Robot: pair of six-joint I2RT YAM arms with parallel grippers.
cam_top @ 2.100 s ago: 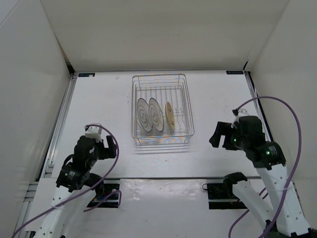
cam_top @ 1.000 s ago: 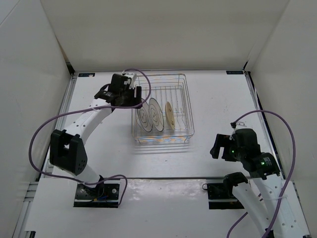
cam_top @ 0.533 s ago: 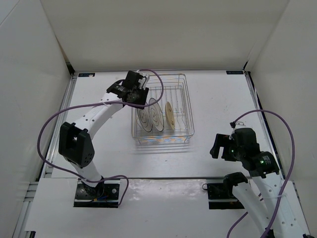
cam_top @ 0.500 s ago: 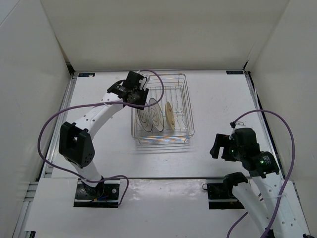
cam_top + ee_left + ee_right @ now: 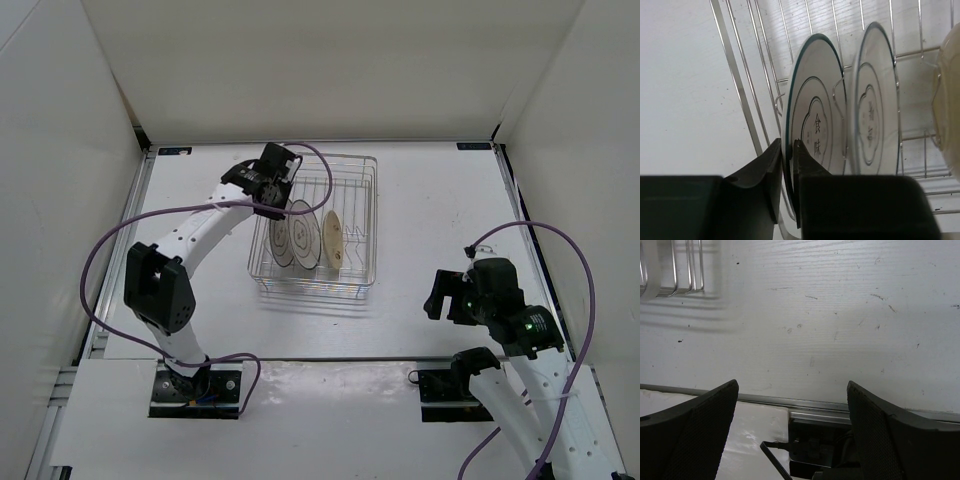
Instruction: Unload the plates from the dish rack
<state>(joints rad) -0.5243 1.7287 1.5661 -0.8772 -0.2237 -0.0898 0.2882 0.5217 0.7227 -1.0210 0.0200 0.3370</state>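
When you look down from above, the dish rack [image 5: 373, 225] sits on the bench [image 5: 450, 200], near the middle of its far edge. Three plates stand on their edges inside it, side by side. The left white plate [image 5: 281, 240] is closest to the rack's left side. The middle white plate [image 5: 303, 232] is just beside it, and the tan plate [image 5: 331, 238] comes next on the right. The left arm bends over the rack's far left corner, and the left gripper [image 5: 277, 197] is down at the top of the left white plate. The right gripper [image 5: 437, 293] is out by the bench's near right side, well apart from the rack.

From the left wrist, the left gripper [image 5: 788, 150] is closed tight on the rim of the left white plate [image 5: 815, 115]. One of its fingers [image 5: 765, 172] is on each side of the dark ring. The middle white plate [image 5: 875, 110] stands behind a wire divider, and a bit of the tan plate [image 5: 950, 90] shows at the edge.

From the right wrist, the right gripper [image 5: 791, 385] is spread wide and holds nothing. Only bare bench [image 5: 840, 315] lies under it, and a corner of the dish rack [image 5: 690, 265] peeks in.
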